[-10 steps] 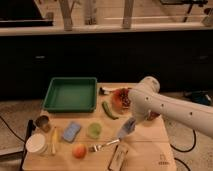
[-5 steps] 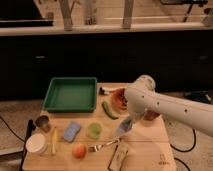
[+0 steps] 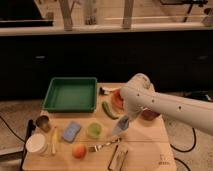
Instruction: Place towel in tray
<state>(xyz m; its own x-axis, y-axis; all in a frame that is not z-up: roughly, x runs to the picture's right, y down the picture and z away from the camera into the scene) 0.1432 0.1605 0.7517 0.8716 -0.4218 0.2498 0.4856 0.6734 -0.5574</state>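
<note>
The green tray (image 3: 71,93) sits at the back left of the wooden table (image 3: 150,150) and holds nothing. A small blue folded towel (image 3: 71,131) lies flat on the table in front of the tray, left of a green cup (image 3: 93,130). My white arm (image 3: 165,105) reaches in from the right. My gripper (image 3: 120,127) hangs low over the middle of the table, right of the green cup and well right of the towel. It is not touching the towel.
A green cucumber-like vegetable (image 3: 108,110) and a red bowl (image 3: 118,99) lie right of the tray. A fork (image 3: 103,145), an orange fruit (image 3: 79,150), a banana (image 3: 54,140), a white cup (image 3: 36,143) and a metal cup (image 3: 43,122) sit along the front and left.
My arm has swung a little to the left, bringing the gripper closer to the green cup. The towel and other objects have not moved.
</note>
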